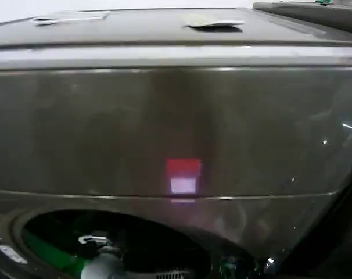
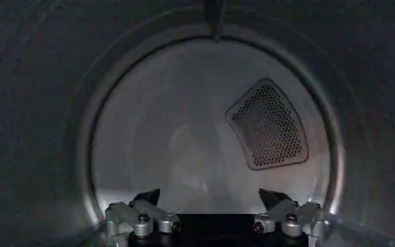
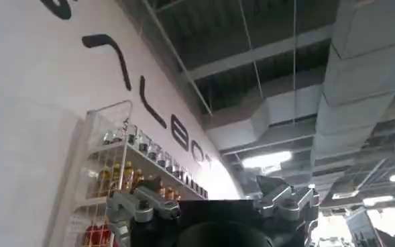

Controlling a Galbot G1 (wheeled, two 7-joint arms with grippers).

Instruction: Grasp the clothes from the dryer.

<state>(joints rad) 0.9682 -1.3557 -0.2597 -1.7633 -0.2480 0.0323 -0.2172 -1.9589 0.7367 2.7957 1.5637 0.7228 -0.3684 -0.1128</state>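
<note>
Bronze dryer [image 1: 176,128] drum holds the left gripper [image 2: 210,201], jaws wide and empty, searching; clothes aren't visible, so it likely must reach lower to find them, while the right gripper [image 3: 217,205] idles, pointed ceilingward.

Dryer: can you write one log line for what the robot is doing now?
left gripper: inside bronze-brown metal dryer drum, fingers open, holding nothing | perforated vent: ahead on back wall | right gripper: away from dryer, aimed at ceiling
</note>
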